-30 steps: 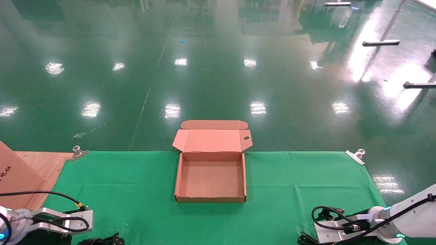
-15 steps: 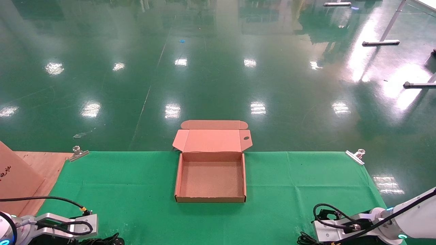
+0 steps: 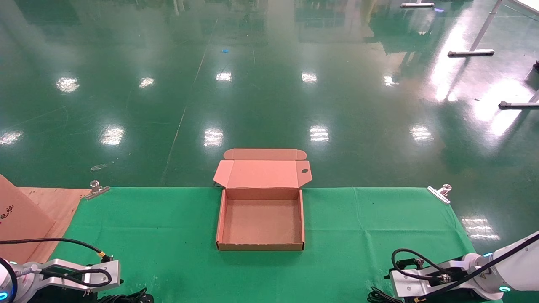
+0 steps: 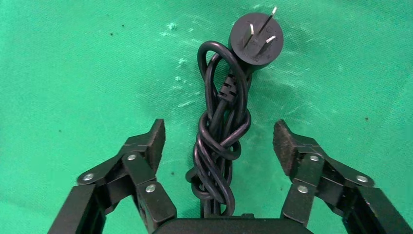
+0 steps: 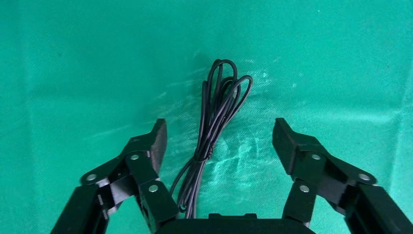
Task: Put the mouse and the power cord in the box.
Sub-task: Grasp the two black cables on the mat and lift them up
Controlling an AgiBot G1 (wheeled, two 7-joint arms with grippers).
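Observation:
The box lies open in the middle of the green cloth, its lid folded back and its inside bare. The power cord, a thick black knotted bundle with a three-pin plug, lies on the cloth between the fingers of my left gripper, which is open and not touching it. A strip of the cord shows at the near left edge. My right gripper is open over a thin black tied cable bundle. The mouse body itself is out of view.
A larger brown carton stands on a wooden board at the far left. Metal clips pin the cloth's far corners. Past the table's far edge is shiny green floor.
The right wrist has risen a little. The left wrist has shifted slightly right and down. The box has not moved.

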